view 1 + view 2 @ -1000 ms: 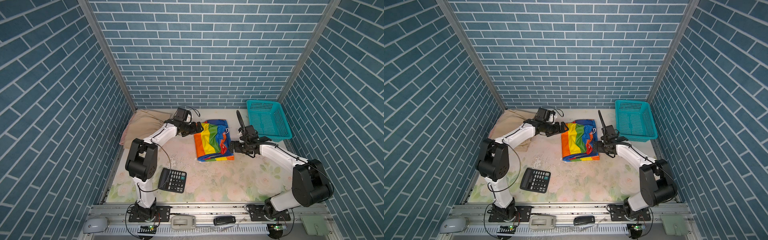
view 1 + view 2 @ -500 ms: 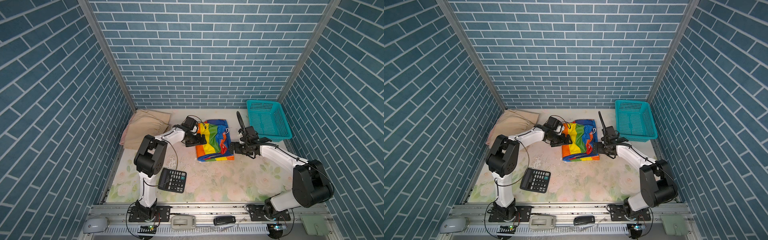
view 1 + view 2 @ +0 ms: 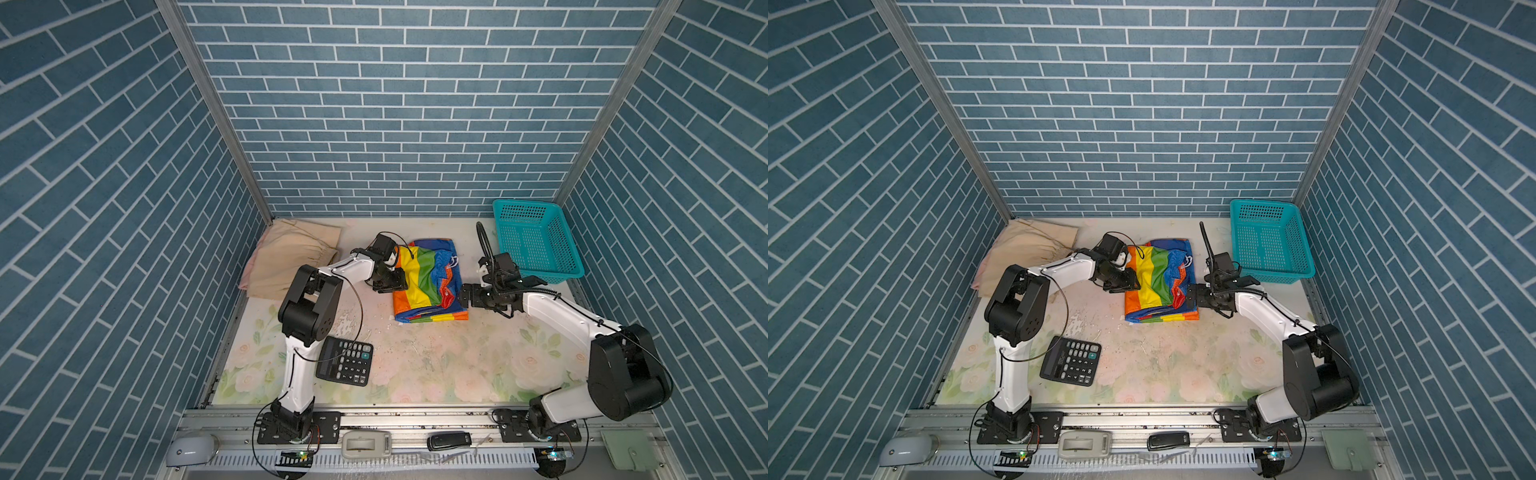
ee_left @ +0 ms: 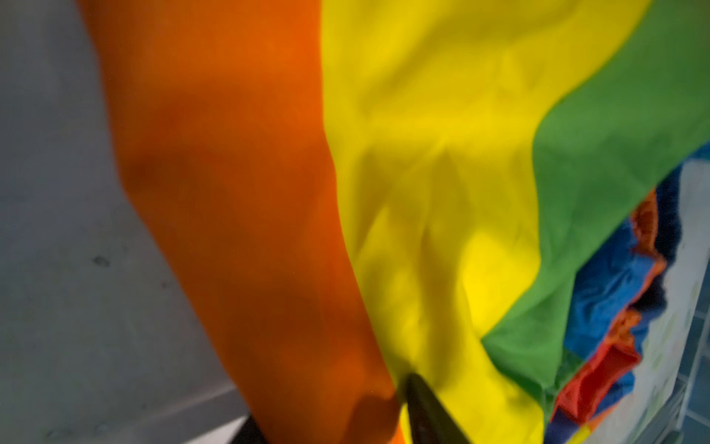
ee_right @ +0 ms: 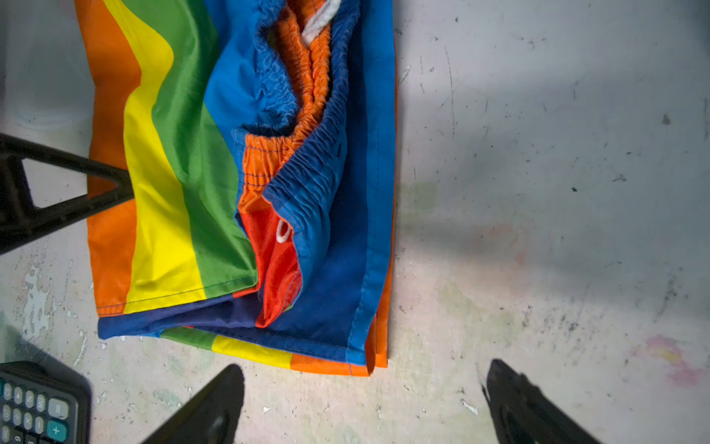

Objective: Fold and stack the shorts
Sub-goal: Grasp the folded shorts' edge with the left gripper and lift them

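Two grippers flank the rainbow shorts (image 3: 428,282), which lie folded on the table (image 3: 415,365) between them. Their long axis and stripes run across the line from one gripper to the other. The left gripper (image 3: 390,284) is at the orange edge, so I judge this arm the nearer one (in its wrist view cloth fills almost everything, and one finger (image 4: 422,415) only barely shows). Whether its jaws pinch the cloth I cannot tell. The right gripper (image 5: 361,403) stands just off the blue edge, jaws wide and empty. The beige shorts (image 3: 291,257) lie beyond the left gripper, away from the rainbow pair. A pinkish edge (image 3: 250,270) under them is hard to make out.
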